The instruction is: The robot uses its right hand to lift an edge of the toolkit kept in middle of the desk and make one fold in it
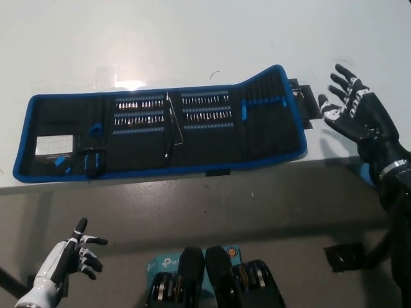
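Fabric, black with blue binding: the toolkit lay unrolled flat on the white desk, just to the left of our right hand.
Right hand: raised over the desk, fingers spread apart, gripping nothing and not touching the toolkit.
Nearest part: the end flap with a black strap tab sat closest to our fingers, its upper corner already kinked upward.
Left hand: rested low, well below the desk edge and far from the work, fingers loosely apart.
Handling, as we judged it: soft and floppy cloth, but weighted by rows of bits in the middle panels, so it should hinge at a seam, not slide.
Hold point: we reckoned the blue-bound edge of that near flap was best.
Risk: loose bits or tweezers might slip out.
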Robot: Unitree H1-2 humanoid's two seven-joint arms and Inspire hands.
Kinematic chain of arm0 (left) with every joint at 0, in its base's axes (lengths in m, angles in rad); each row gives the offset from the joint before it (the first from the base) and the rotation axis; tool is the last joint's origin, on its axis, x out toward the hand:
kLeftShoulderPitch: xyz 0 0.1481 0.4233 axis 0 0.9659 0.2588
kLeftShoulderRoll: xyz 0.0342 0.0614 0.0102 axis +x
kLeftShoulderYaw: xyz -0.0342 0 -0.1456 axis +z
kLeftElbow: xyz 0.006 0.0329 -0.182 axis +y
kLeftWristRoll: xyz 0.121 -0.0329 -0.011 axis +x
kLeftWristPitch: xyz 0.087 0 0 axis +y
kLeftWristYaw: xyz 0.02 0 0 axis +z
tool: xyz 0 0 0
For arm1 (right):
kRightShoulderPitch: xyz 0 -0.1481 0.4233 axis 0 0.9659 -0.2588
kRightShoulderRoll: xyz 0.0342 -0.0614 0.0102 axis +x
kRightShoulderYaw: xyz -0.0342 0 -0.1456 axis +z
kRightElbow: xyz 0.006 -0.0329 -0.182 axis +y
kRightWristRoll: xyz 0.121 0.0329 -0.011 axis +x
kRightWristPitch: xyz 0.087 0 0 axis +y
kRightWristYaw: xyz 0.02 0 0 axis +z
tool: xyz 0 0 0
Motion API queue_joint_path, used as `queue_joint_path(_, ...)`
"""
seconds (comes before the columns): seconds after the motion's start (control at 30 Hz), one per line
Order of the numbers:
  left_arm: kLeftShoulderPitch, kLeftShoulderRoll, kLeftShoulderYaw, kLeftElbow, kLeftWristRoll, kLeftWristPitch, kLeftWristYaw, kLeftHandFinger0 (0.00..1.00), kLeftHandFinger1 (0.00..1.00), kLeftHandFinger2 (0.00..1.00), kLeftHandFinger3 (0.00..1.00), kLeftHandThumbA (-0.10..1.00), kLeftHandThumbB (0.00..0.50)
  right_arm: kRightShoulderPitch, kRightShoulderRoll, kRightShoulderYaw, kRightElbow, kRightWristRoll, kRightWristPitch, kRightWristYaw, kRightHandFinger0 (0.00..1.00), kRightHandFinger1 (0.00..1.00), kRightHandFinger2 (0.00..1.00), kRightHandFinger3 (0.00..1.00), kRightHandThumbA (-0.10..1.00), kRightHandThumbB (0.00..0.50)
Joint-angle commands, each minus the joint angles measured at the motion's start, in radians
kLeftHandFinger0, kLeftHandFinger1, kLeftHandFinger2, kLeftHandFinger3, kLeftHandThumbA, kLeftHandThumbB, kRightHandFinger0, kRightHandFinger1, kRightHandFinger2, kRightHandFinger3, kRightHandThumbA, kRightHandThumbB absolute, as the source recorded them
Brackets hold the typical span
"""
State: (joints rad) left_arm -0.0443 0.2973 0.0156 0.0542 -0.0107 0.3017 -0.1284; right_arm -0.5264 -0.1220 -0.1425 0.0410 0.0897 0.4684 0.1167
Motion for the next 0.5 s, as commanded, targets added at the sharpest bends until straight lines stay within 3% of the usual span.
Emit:
queue_joint_path(0.0, 0.002, 0.001, 0.006, -0.037, -0.006, -0.001, -0.01, 0.37, 0.37, 0.32, 0.55, 1.0, 0.5, -0.061, -0.007, -0.037, 0.032, 0.015, 0.001, -0.051, 0.88, 1.0, 1.0, 1.0, 0.59, 0.205)
queue_joint_path(0.13, -0.002, 0.004, 0.01, -0.032, -0.009, -0.01, -0.013, 0.38, 0.38, 0.32, 0.55, 1.0, 0.5, -0.071, -0.007, -0.056, 0.063, 0.017, -0.008, -0.066, 0.89, 1.0, 1.0, 1.0, 0.62, 0.207)
queue_joint_path(0.2, -0.003, 0.006, 0.009, -0.037, -0.005, -0.006, -0.012, 0.37, 0.37, 0.31, 0.54, 1.0, 0.495, -0.069, 0.001, -0.066, 0.098, 0.015, -0.029, -0.081, 0.87, 1.0, 1.0, 1.0, 0.6, 0.226)
queue_joint_path(0.3, -0.011, 0.011, 0.011, -0.039, -0.003, -0.005, -0.011, 0.37, 0.38, 0.32, 0.55, 1.0, 0.5, -0.073, 0.013, -0.056, 0.159, -0.003, -0.064, -0.099, 0.78, 1.0, 1.0, 1.0, 0.53, 0.21)
queue_joint_path(0.37, -0.013, 0.013, 0.014, -0.039, -0.006, -0.004, -0.012, 0.36, 0.37, 0.31, 0.55, 1.0, 0.5, -0.076, 0.026, -0.049, 0.2, -0.013, -0.081, -0.118, 0.77, 1.0, 0.99, 1.0, 0.53, 0.243)
queue_joint_path(0.47, -0.012, 0.014, 0.014, -0.052, -0.002, 0.016, -0.011, 0.35, 0.38, 0.32, 0.55, 1.0, 0.5, -0.083, 0.06, -0.04, 0.275, -0.021, -0.119, -0.147, 0.78, 1.0, 0.99, 1.0, 0.5, 0.225)
